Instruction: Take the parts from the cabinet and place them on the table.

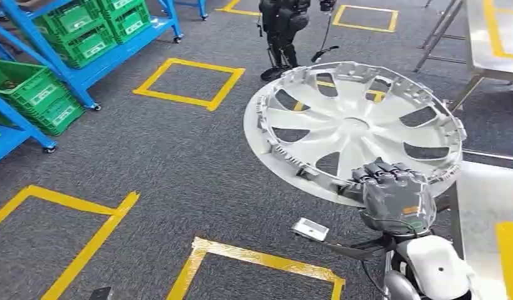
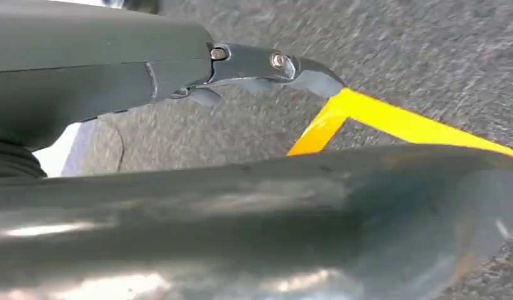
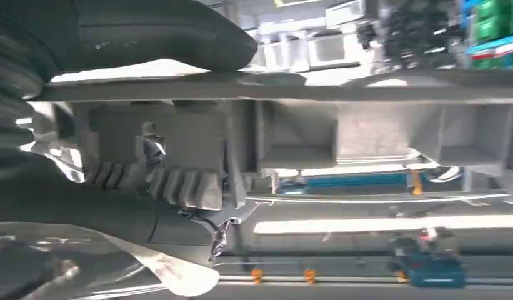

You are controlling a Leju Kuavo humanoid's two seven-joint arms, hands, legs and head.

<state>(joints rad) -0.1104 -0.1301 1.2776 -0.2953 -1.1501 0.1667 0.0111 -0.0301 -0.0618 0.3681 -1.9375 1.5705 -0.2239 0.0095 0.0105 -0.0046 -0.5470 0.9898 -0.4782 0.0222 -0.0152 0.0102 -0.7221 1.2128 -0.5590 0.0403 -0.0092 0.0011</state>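
A silver wheel cover (image 1: 353,125) hangs tilted above the grey carpet, its ribbed inner side facing me. My right hand (image 1: 394,194) grips its near rim from below, with the fingers curled over the edge. In the right wrist view the hand (image 3: 147,181) clamps the cover's rim and clips (image 3: 366,131) close up. My left hand (image 2: 179,187) hangs over the carpet, a straight finger (image 2: 266,65) stretched out and nothing in it. The steel table (image 1: 485,206) stands just right of the held cover.
Blue racks with green crates (image 1: 72,31) line the far left. Yellow tape squares (image 1: 188,81) mark the carpet. A dark legged machine (image 1: 283,31) stands at the back, and a second steel table (image 1: 491,37) sits at the far right.
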